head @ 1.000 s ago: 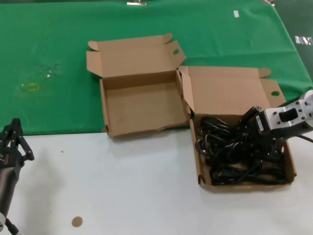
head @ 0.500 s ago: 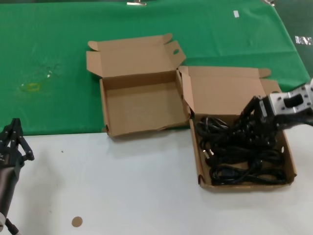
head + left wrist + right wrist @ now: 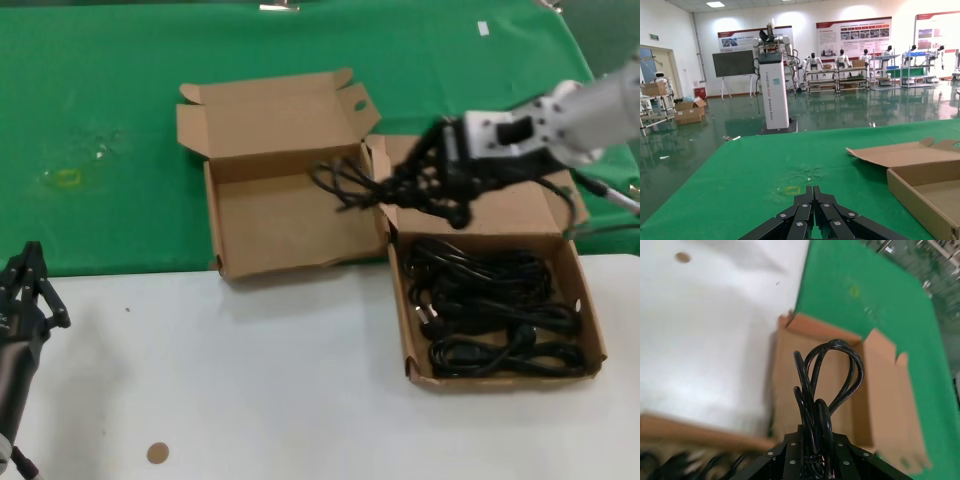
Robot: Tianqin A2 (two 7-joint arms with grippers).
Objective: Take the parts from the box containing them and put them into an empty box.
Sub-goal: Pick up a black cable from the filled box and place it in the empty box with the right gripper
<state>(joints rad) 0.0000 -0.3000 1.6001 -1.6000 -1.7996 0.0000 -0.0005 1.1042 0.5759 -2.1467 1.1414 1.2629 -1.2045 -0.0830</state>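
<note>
The white desk (image 3: 250,380) carries a green cloth (image 3: 120,150) over its far half, and two shallow brown cardboard boxes sit side by side across the cloth's near edge. The box with the wavy front wall (image 3: 290,215), its lid with an oval finger hole folded back, lies to the left and has nothing on its floor. Touching it on the right is the straight-walled box (image 3: 495,305), whose lid has a round finger hole; several black, glossy power cables (image 3: 490,310) lie coiled inside it.

The right arm reaches in from the right, above the far end of the straight-walled box. Its right gripper (image 3: 432,180) is closed on one looped black cable (image 3: 350,185), which hangs in the air with its free loop extending over the right rear corner of the wavy-walled box. The right wrist view shows this cable's loops (image 3: 827,375) rising from between the closed fingers, with the bare box floor beyond.

The left gripper (image 3: 25,290) waits low at the desk's left edge, its fingers pressed together and holding nothing.

A small round brown disc (image 3: 158,453) lies on the white desk near the front.
</note>
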